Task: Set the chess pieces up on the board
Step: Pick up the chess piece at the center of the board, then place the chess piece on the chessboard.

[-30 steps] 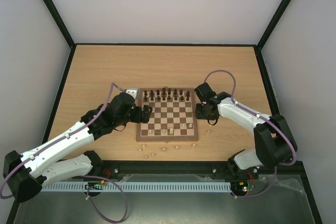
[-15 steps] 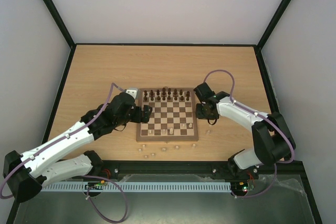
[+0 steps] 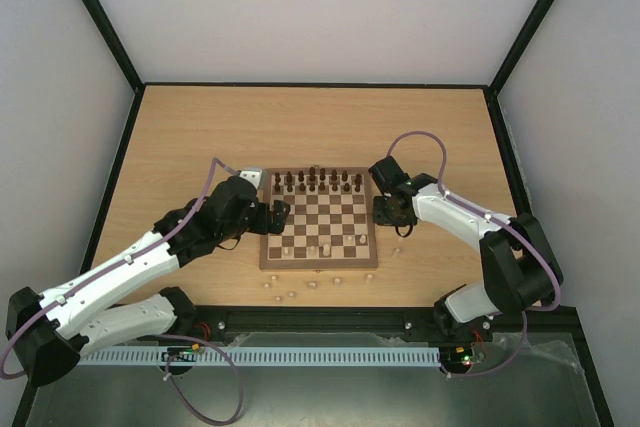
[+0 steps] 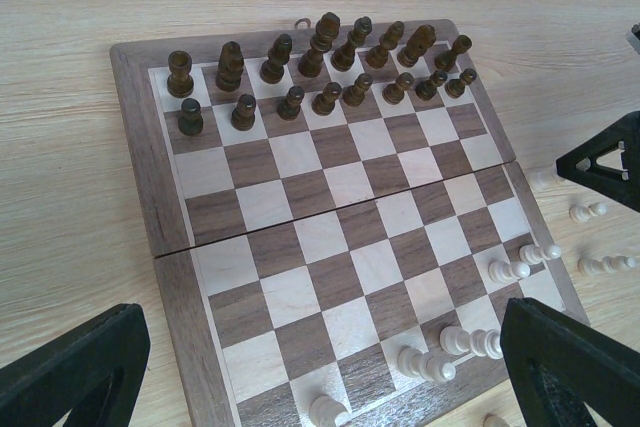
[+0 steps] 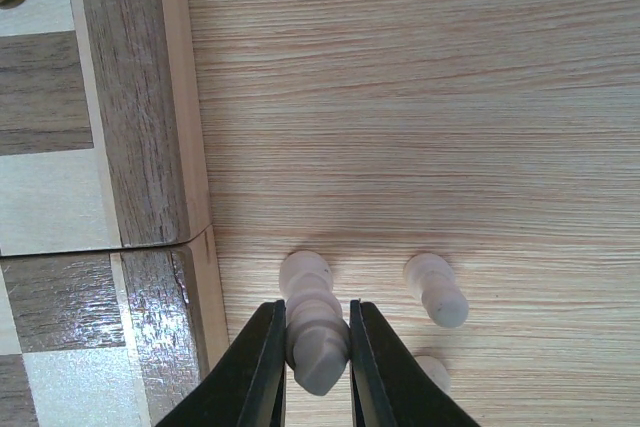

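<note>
The board (image 3: 319,217) lies mid-table; its border also shows in the left wrist view (image 4: 140,177). Dark pieces (image 4: 320,72) fill its two far rows. A few pale pieces (image 4: 470,342) stand near its near edge. My right gripper (image 5: 317,347) is shut on a pale piece (image 5: 315,327) that stands on the table just right of the board's edge (image 5: 150,147); in the top view it (image 3: 385,212) sits at the board's right side. My left gripper (image 3: 275,215) hovers at the board's left edge, wide open and empty, its fingertips (image 4: 570,367) black.
Two more pale pieces (image 5: 437,289) lie on the table right of the held one. Several loose pale pieces (image 3: 300,287) lie on the table in front of the board, and one (image 3: 396,251) at its right.
Little has moved. The right arm's forearm has shifted slightly; the left arm is still.
</note>
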### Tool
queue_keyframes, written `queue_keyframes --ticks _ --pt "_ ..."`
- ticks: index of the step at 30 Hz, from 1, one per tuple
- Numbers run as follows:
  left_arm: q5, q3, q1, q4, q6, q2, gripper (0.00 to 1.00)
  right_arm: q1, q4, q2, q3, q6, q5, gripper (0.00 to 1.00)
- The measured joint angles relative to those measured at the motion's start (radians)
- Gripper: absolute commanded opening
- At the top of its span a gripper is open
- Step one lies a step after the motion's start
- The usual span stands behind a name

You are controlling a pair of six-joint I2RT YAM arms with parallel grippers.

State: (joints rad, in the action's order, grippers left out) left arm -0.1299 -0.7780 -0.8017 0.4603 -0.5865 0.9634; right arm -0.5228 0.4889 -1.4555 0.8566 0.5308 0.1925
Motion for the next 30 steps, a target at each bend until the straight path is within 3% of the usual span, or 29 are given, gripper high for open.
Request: queue_keyframes --ticks 15,30 --pt "-0.001 0.0 0.0 0.001 -0.003 0.0 0.99 -0.021 0.099 0.145 0.107 -0.007 0.009 0.09" --pt "0.019 0.001 0.0 0.01 -0.012 0.039 0.99 -0.362 0.301 0.175 0.262 0.053 0.059 0.12"
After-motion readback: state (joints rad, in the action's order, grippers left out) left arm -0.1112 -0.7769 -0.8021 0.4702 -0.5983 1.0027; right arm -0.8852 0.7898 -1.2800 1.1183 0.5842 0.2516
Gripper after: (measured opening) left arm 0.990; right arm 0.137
